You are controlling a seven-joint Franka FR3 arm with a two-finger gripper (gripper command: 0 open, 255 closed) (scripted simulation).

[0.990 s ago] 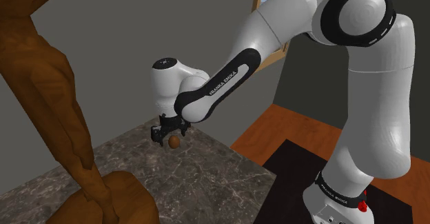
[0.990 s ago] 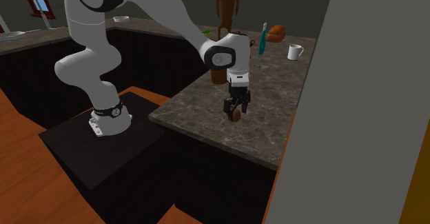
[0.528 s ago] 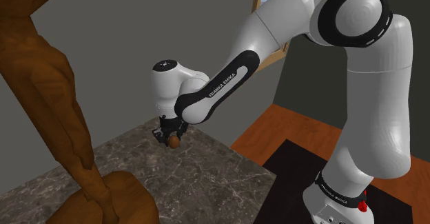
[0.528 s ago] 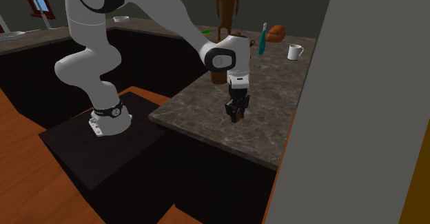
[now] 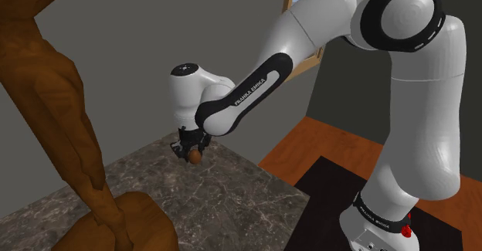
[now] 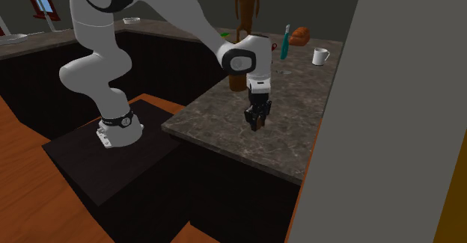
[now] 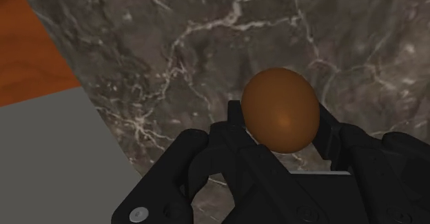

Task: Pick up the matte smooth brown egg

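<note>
Dark marbled stone countertop (image 7: pixel 207 36) is lying beneath the all-black two-finger gripper (image 6: pixel 255 123), which is clasping the smooth brown egg (image 7: pixel 279 109) between its fingers, left of the shoulder view's centre, long axis pointing out past the fingertips.

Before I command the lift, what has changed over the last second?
The jaws, open around the brown egg a second ago, have shut on it; they and the egg have since edged up slightly. Whether it has left the marble counter is unclear. The wooden figure and white mug stayed put.
</note>
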